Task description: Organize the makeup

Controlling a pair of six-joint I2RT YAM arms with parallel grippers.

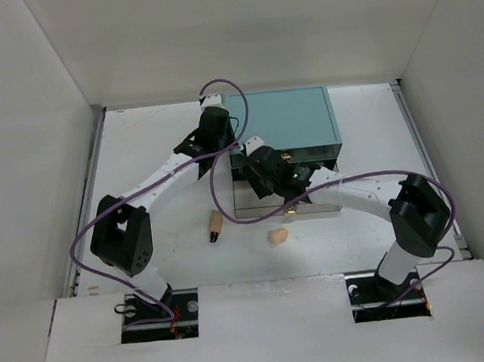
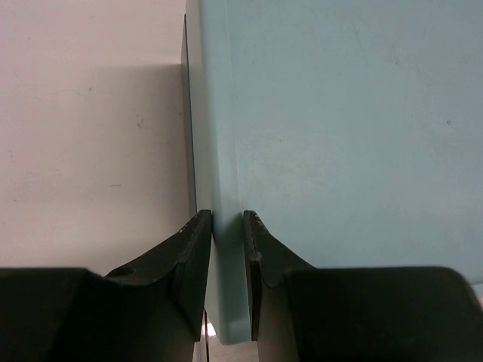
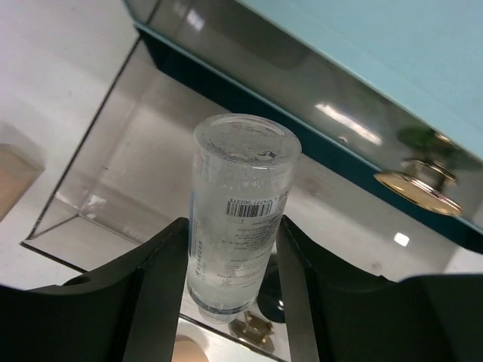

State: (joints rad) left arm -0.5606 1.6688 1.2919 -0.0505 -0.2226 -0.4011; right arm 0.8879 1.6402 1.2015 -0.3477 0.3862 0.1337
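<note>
My right gripper (image 3: 232, 226) is shut on the clear tube (image 3: 238, 204) and holds it upright over the open clear drawer (image 3: 113, 188) of the teal box (image 1: 283, 118). In the top view this gripper (image 1: 263, 175) hangs above the drawer (image 1: 312, 204). My left gripper (image 2: 227, 219) is shut on the box's left wall (image 2: 223, 151), at its left edge in the top view (image 1: 222, 123). The tan tube (image 1: 215, 227) and the peach sponge (image 1: 277, 237) lie on the table in front of the drawer. The black jar is in the drawer, behind the clear tube; the green tubes and pencils are out of view.
A gold knob (image 3: 419, 185) sits on the box front above the drawer. White walls enclose the table (image 1: 138, 156) on the left, back and right. The arm bases stand at the near edge.
</note>
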